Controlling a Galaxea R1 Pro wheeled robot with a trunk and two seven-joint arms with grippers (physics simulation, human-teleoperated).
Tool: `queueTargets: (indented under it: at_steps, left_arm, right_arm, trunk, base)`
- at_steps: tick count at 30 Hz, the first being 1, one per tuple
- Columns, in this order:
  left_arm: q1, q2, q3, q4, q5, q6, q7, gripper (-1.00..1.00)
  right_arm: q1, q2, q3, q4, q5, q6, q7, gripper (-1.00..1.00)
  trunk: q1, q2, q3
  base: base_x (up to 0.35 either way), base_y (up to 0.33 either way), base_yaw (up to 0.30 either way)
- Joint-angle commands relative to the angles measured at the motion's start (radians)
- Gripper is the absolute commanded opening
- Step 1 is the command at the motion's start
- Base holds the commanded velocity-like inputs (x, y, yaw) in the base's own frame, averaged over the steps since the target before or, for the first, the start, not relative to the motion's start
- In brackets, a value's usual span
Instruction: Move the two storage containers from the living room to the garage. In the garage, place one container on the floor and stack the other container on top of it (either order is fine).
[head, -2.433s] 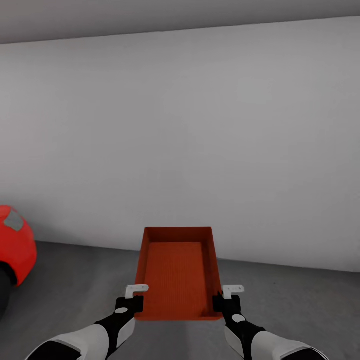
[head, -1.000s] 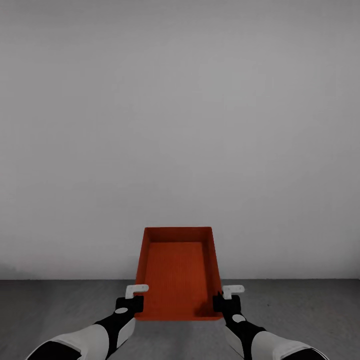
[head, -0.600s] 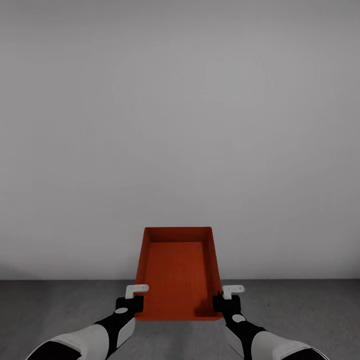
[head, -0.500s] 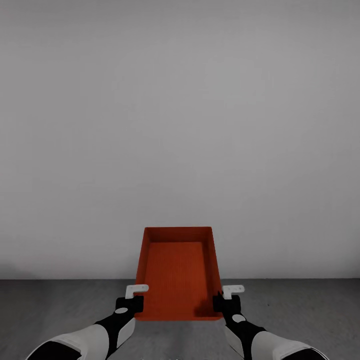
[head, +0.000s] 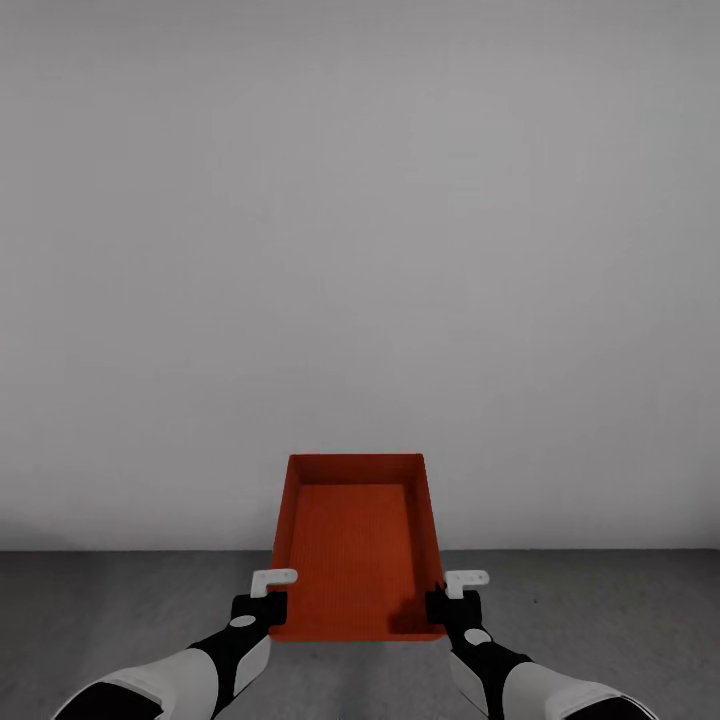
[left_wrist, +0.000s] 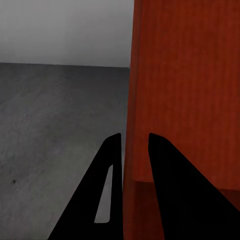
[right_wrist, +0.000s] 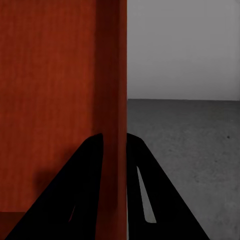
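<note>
Storage container (head: 355, 545): orange-red rectangular bin, no lid, straight plain walls, finely ribbed base. It is carried level above the floor (head: 120, 600), centred between both arms.

Left claw (head: 268, 598) is narrow, its black fingers (left_wrist: 112, 165) straddling the bin's left wall near the near corner, one inside and one outside. Right claw (head: 448, 598) is likewise narrow, clamped over the right wall, fingers (right_wrist: 92, 165) on either side.

Floor is dull grey concrete, faintly mottled. Plain pale grey wall (head: 360, 250) stands ahead beyond the bin's far edge. Open floor lies left and right of the bin.
</note>
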Motion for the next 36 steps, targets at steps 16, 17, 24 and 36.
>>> queueTargets:
  at_steps: [16, 17, 24, 36]
  left_arm:
    - [-0.001, 0.026, 0.046, -0.004, -0.012, -0.06, 0.006, -1.0]
    - [-0.001, 0.026, 0.046, -0.004, -0.012, -0.06, 0.006, -1.0]
    - [-0.001, 0.026, 0.046, -0.005, -0.012, -0.058, 0.008, -1.0]
    - [-0.001, 0.026, 0.045, -0.005, 0.018, -0.057, 0.006, -1.0]
  right_arm:
    - [0.0, -0.004, -0.047, 0.002, 0.001, 0.0, 0.002, -1.0]
    - [0.0, -0.004, -0.047, 0.002, 0.001, 0.0, 0.002, -1.0]
    - [0.0, -0.004, -0.047, 0.002, 0.001, 0.0, 0.002, -1.0]
    - [0.0, -0.004, -0.047, 0.002, 0.001, 0.0, 0.002, -1.0]
  trunk:
    - [0.0, -0.001, -0.027]
    - [0.0, -0.001, -0.029]
    - [0.0, -0.001, -0.04]
    - [0.0, -0.001, -0.059]
  base:
    - [-0.008, 0.002, 0.0]
    - [-0.043, 0.013, 0.0]
    - [-0.009, 0.003, 0.0]
    - [0.0, 0.0, 0.0]
